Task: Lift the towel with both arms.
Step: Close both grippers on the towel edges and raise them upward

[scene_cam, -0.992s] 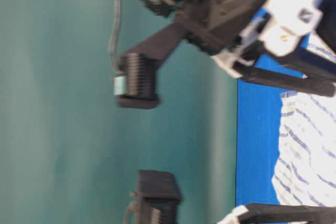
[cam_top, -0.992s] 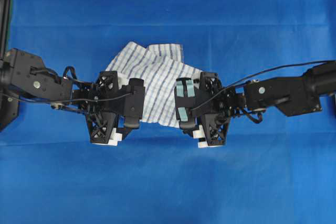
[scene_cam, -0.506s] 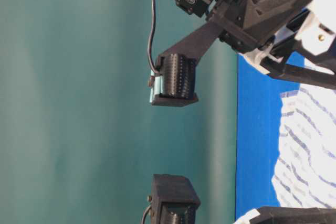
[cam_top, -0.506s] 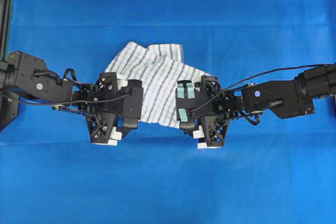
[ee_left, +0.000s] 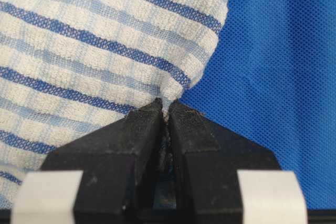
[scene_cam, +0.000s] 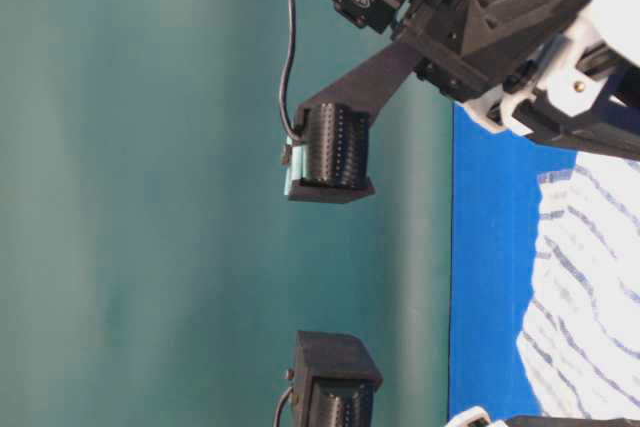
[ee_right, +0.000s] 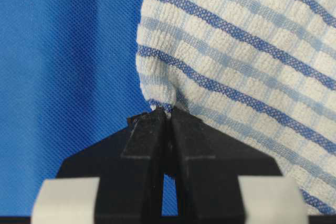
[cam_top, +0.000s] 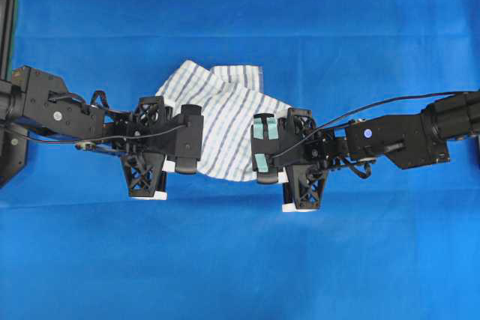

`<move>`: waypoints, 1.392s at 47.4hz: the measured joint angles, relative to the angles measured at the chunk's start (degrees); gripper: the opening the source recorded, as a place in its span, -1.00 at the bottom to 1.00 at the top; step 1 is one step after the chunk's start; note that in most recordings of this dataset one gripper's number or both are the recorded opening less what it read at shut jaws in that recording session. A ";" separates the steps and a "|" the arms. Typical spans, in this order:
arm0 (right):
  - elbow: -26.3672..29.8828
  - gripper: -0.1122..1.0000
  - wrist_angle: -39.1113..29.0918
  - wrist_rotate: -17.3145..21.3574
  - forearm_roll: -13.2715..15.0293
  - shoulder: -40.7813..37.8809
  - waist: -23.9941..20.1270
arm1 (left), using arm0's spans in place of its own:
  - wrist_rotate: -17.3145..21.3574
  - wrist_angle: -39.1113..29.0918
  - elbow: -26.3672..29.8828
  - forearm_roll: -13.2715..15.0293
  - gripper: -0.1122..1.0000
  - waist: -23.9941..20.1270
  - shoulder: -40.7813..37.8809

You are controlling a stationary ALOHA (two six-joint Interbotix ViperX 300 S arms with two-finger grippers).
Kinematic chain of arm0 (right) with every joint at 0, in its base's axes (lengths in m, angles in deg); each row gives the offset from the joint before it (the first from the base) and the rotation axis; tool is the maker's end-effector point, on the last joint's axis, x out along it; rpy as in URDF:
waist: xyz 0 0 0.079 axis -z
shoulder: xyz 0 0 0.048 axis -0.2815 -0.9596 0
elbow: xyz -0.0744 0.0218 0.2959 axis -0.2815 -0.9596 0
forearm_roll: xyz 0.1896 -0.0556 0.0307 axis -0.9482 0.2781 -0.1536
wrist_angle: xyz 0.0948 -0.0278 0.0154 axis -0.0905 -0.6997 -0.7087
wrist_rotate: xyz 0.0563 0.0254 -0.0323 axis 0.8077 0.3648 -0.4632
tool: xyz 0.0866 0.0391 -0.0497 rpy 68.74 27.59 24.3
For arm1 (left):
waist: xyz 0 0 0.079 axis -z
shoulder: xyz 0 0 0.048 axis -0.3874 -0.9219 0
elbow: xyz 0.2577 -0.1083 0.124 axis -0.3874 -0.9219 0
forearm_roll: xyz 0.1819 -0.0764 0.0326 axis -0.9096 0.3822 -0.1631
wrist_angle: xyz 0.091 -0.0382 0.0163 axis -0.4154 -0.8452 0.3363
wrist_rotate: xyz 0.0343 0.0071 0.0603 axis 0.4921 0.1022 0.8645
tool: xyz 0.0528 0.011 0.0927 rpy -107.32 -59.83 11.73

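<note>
Only at wrist level: left end effector [ee_left: 165,109] and right end effector [ee_right: 167,115] each clamped on towel [ee_left: 89,45] edge

The towel [cam_top: 221,121], white with thin blue and grey checks, lies rumpled on the blue cloth between the two arms. The left gripper [ee_left: 165,109] pinches one edge, and the right gripper [ee_right: 168,114] pinches the opposite edge.
</note>
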 measured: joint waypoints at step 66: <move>13.10 -0.74 -30.50 -0.88 8.17 40.96 5.19 | 0.18 -33.22 30.67 -0.26 -0.75 -7.73 27.16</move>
